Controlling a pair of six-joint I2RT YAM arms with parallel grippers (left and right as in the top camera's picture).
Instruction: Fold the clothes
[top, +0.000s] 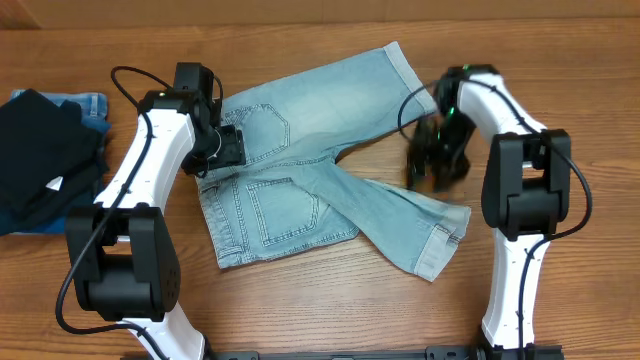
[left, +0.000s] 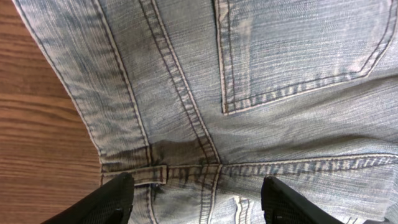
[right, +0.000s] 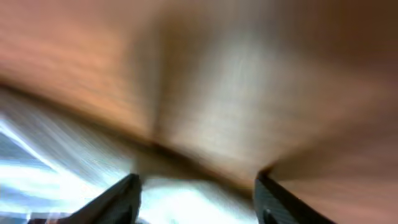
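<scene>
Two left fingers (left: 118, 200) are both on one side of the centre back seam (left: 186, 106) of the shorts (left: 280, 74).

the left arm (top: 150, 150) and right arm (top: 515, 250) are built alike, with smooth white rounded link shells joined by bulky matte-black joint housings. a thin black cable (top: 113, 76) loops off each arm, and a small green light (top: 447, 100) shows near the right wrist. the left gripper (left: 199, 199) and right gripper (right: 196, 199) have plain black fingers.
</scene>
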